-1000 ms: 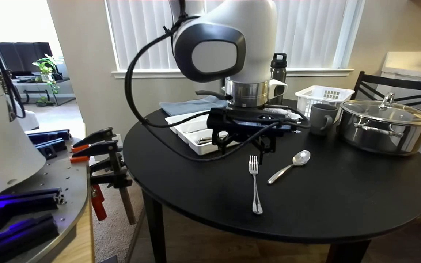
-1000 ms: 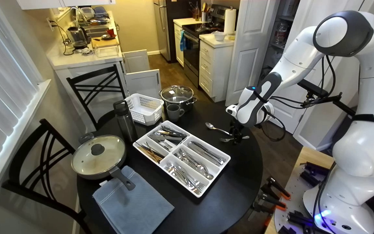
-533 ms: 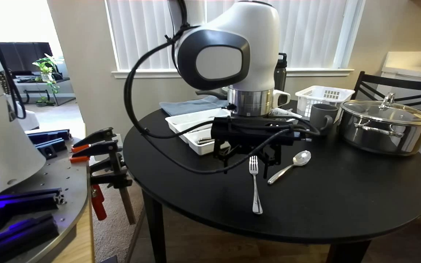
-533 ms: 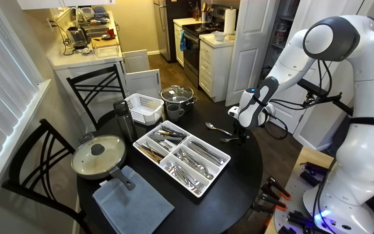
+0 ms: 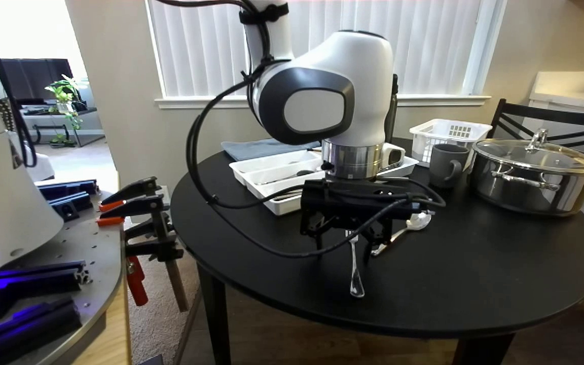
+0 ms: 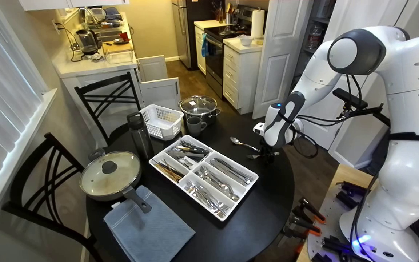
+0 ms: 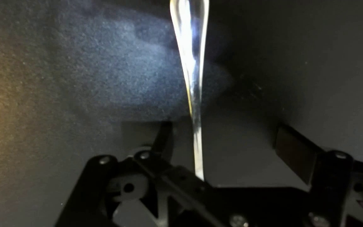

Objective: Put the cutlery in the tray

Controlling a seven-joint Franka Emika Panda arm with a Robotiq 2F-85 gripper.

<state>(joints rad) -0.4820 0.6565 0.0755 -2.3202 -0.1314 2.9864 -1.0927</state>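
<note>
The white tray (image 6: 239,197) over there holds spoons (image 6: 218,185) and forks (image 6: 206,198) in neighbouring compartments. The tool (image 7: 223,127) straddles another fork (image 7: 190,41) on the tabletop (image 5: 474,274), jaws spread apart.

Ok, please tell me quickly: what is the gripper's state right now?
Gripper: open, holding nothing; the wrist view shows the fork between its spread jaws, not gripped.

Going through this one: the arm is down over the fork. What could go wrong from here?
1. The fingers stand open, but in the wrist view the fork lies off-centre between them, so closing might shove or twist it.
2. The fork is slim and lies on the table, so the fingers could close above it or scrape.
3. The spoon lies beside it and might get nudged.
</note>
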